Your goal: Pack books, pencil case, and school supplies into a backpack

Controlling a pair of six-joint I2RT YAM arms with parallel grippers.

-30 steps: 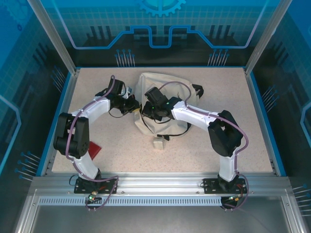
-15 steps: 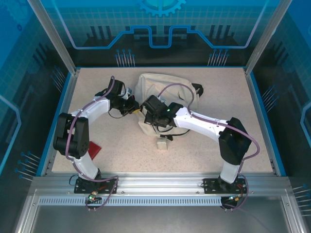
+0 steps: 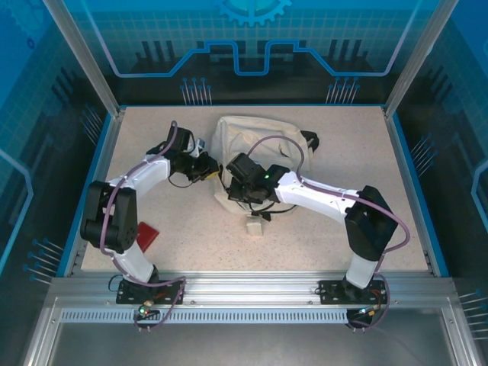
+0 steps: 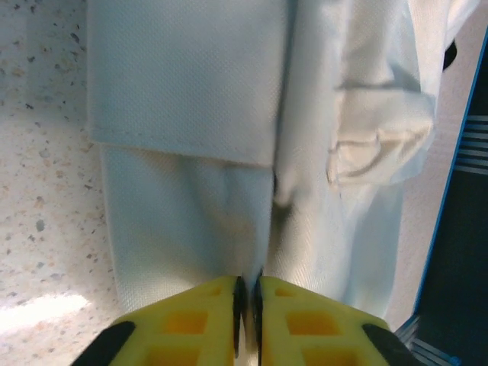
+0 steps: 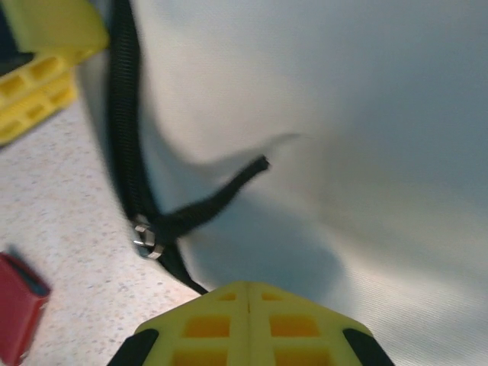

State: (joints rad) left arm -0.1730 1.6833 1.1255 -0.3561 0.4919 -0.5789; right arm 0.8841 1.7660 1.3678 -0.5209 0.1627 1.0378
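Note:
The cream-white backpack (image 3: pixel 255 137) lies at the back middle of the table, its black zip line (image 5: pixel 122 114) running down its left edge. My left gripper (image 4: pixel 248 286) is at that left edge, with a fold of the backpack fabric (image 4: pixel 259 229) pinched between its nearly closed yellow fingers. Beside it, my right gripper (image 5: pixel 249 288) rests shut and empty against the backpack's front. Just ahead of it lie the metal zip slider (image 5: pixel 146 236) and its black pull cord (image 5: pixel 221 191). From above, both grippers (image 3: pixel 210 169) (image 3: pixel 238 183) meet at the bag's left side. The books are out of view.
A small red flat object (image 3: pixel 146 232) lies on the speckled table by the left arm's base; it shows again (image 5: pixel 19 305) in the right wrist view. The beige tag (image 3: pixel 254 225) dangles in front of the backpack. Blue rails (image 3: pixel 418 183) border the table.
My right gripper has slid a little toward the near side along the bag, and its elbow has swung out to the right. The left gripper has stayed at the bag's edge.

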